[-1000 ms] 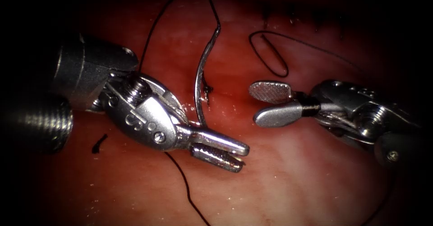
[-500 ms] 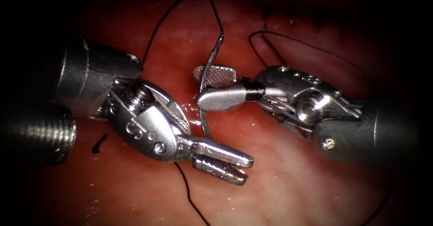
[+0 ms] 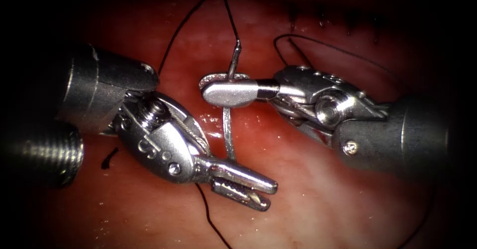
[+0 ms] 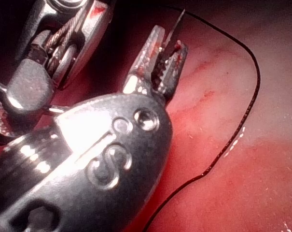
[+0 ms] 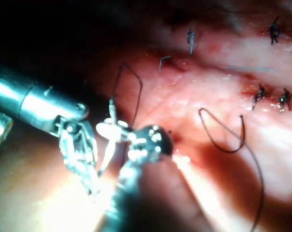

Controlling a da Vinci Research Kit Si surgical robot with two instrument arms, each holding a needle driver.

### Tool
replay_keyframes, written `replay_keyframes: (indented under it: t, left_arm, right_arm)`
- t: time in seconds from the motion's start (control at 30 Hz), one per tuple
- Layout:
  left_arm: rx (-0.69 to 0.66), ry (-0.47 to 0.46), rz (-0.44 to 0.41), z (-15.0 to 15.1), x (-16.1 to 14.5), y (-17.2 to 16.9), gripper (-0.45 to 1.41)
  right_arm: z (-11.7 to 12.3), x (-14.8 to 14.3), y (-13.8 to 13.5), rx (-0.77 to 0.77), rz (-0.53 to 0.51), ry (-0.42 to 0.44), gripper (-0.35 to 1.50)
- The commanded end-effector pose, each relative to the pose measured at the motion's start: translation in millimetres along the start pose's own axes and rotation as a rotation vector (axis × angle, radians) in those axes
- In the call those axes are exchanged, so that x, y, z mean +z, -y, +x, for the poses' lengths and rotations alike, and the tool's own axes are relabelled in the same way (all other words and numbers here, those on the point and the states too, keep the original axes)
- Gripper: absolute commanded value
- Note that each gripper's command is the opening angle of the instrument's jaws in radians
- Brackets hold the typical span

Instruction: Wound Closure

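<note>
Moved: your right tool (image 3: 221, 91) has come in from the right and closed on the needle (image 3: 228, 132), near its thread end.
Left tool (image 3: 248, 183): jaws nearly closed, gripping the needle near its tip.
Needle: upright over the tissue (image 3: 318, 199); tip showing between the left tool's jaws.
Risk: thread (image 3: 175, 33) snags under tension.

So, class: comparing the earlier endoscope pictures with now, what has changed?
The right end effector moved left from its open, empty position and closed on the needle near its thread end. The left end effector kept hold of the needle near its tip; thread and tissue look unchanged.
</note>
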State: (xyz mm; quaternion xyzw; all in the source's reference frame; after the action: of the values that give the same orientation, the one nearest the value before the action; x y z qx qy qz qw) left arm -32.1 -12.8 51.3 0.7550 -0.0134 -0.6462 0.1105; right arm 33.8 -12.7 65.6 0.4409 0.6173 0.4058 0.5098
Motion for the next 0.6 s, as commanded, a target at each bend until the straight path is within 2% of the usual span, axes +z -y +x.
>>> replay_keyframes:
  t: [0.03,0.17,0.2,0.23,0.27,0.3,0.47,0.53,0.6]
  left_arm:
    - [0.001,-0.005,0.003,-0.3,0.5,0.2,-0.45]
    - [-0.027,-0.017,0.009,0.3,0.5,0.6,-0.45]
    - [-0.04,-0.018,0.009,0.3,0.5,0.7,-0.23]
    - [-0.07,-0.02,0.009,0.4,0.4,0.8,0.22]
    - [-0.113,-0.009,0.02,0.4,0.3,0.9,0.51]
    - [-0.125,0.005,0.033,0.5,0.1,1.0,0.56]
    - [-0.165,0.082,0.105,0.9,-1.2,0.9,0.39]
    - [-0.181,0.104,0.122,1.3,-1.9,1.0,0.46]
    - [-0.186,0.13,0.143,1.7,-2.5,1.2,0.42]
  right_arm:
    - [-0.5,0.6,-0.8,0.004,-0.025,0.018,-0.35]
    - [-0.7,0.3,-1.3,0.0,-0.059,0.023,-0.35]
    - [-0.6,0.1,-1.3,0.0,-0.067,0.018,-0.35]
    - [-0.4,0.0,-1.3,0.008,-0.074,0.013,-0.35]
    - [-0.2,-0.2,-1.2,0.004,-0.082,0.008,-0.35]
    - [0.2,-0.6,-1.1,-0.011,-0.098,0.001,-0.35]
    - [2.1,-2.7,-0.2,-0.071,-0.18,-0.029,-0.35]
    - [2.8,-3.6,0.3,-0.113,-0.218,-0.023,-0.35]
    - [3.2,-4.2,0.6,-0.144,-0.254,-0.018,-0.35]
